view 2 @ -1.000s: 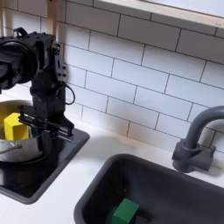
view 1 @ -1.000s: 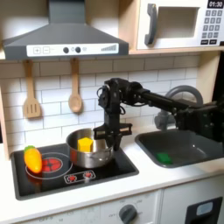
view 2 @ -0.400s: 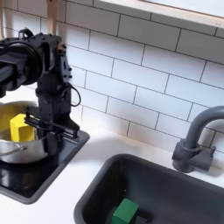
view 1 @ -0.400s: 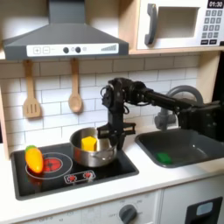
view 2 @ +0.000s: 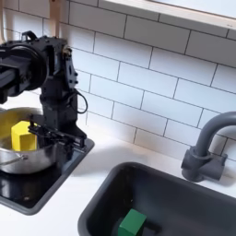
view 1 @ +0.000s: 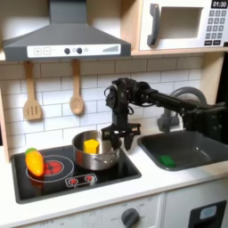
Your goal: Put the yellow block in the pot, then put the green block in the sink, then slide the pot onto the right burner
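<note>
The shiny steel pot (view 1: pixel 93 156) stands on the right side of the black stovetop (view 1: pixel 53 183), with the yellow block (view 1: pixel 90 145) inside it. In the second exterior view the pot (view 2: pixel 11 159) and yellow block (view 2: pixel 22 135) sit at the left edge. My gripper (view 1: pixel 119 141) hangs at the pot's right rim, fingers spread apart and open; in the second exterior view the gripper (view 2: pixel 57 140) is just right of the pot. The green block (view 1: pixel 166 161) lies in the dark sink (view 1: pixel 191 142), and it shows again as the green block (view 2: pixel 131 224) on the sink (view 2: pixel 184 198) floor.
An orange-yellow oval toy (view 1: pixel 34 161) with a green end lies on the left burner. Wooden utensils (view 1: pixel 77 93) hang on the tiled wall. A dark faucet (view 2: pixel 205 147) rises behind the sink. The arm stretches across from the first exterior view's right.
The pot with the yellow block has slid right across the stovetop together with my gripper. The gripper's fingers now look spread wider at the rim.
</note>
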Tool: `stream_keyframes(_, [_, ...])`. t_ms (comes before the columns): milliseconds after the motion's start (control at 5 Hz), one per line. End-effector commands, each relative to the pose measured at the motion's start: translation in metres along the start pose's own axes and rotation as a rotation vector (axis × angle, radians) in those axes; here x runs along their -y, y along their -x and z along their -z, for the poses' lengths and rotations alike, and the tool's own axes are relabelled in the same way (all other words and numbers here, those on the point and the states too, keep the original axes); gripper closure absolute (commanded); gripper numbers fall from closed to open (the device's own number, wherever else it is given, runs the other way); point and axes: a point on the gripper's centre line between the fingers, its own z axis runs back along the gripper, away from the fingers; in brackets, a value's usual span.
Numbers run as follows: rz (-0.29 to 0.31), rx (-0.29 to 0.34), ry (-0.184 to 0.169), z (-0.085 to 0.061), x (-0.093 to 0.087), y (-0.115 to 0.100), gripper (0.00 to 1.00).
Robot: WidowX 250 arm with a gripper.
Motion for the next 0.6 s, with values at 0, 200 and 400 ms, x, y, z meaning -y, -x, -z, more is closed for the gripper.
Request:
stream_keyframes(0, [0.007, 0.042, 0.012, -0.019, 0.005, -0.001, 0.0])
stream_keyframes(200, [0.016, 0.052, 0.02, -0.023, 0.011, 0.0, 0.0])
stream_keyframes(400, [0.032, 0.065, 0.017, -0.028, 0.016, 0.004, 0.0])
